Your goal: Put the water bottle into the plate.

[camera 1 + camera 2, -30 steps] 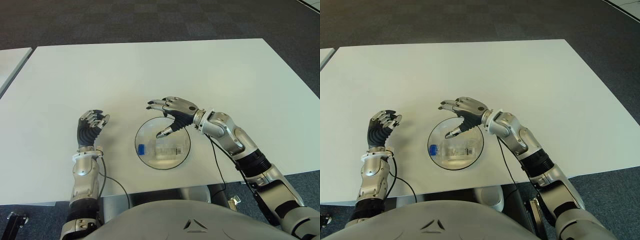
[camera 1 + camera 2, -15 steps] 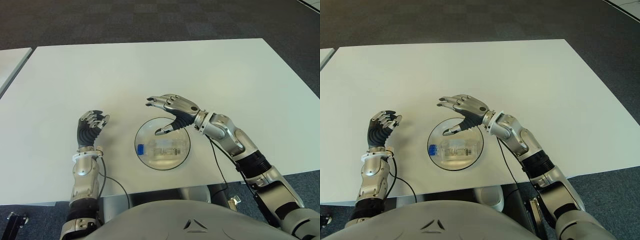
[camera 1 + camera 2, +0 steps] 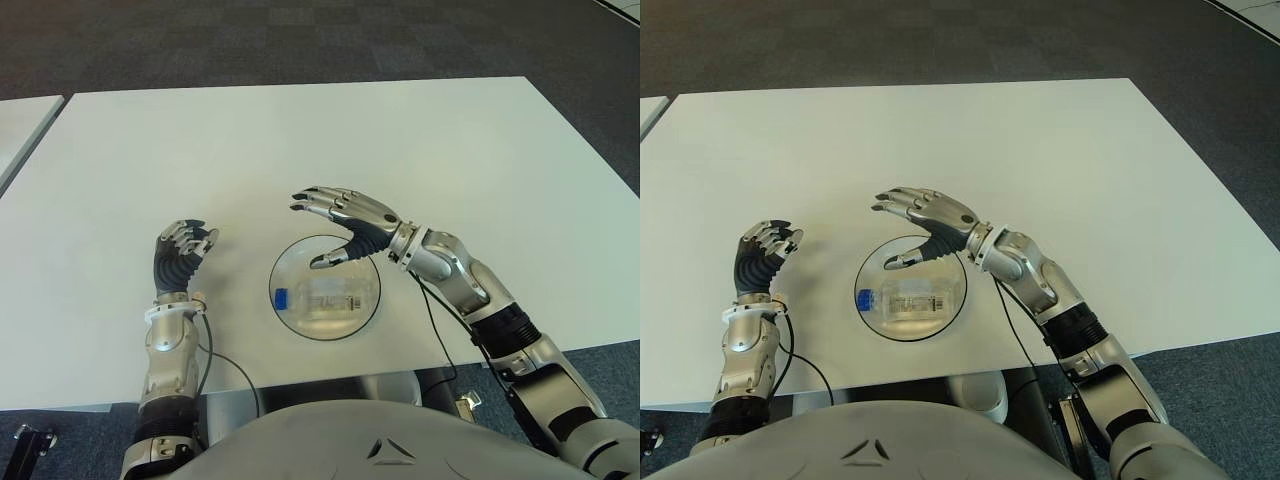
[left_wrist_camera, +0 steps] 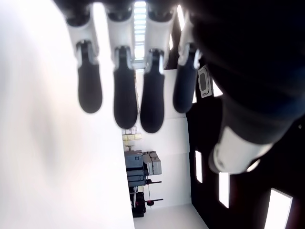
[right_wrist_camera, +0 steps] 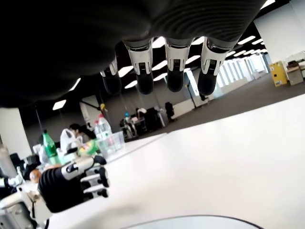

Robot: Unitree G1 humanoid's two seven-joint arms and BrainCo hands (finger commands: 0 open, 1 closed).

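Your water bottle [image 3: 323, 300] lies on its side inside the plate [image 3: 290, 270] at the near edge of the table [image 3: 300, 150], its long axis running left to right with the blue cap pointing left. Your right hand [image 3: 347, 222] hovers over the plate's far right rim, fingers spread and empty, with the bottle just nearer and below it; your left hand [image 3: 180, 255] shows to the left of the plate, fingers loosely curled and empty. The right wrist view catches only the plate's rim [image 5: 190, 222] and the left hand beyond, not the bottle.

head stereo pair downward, wrist close-ups
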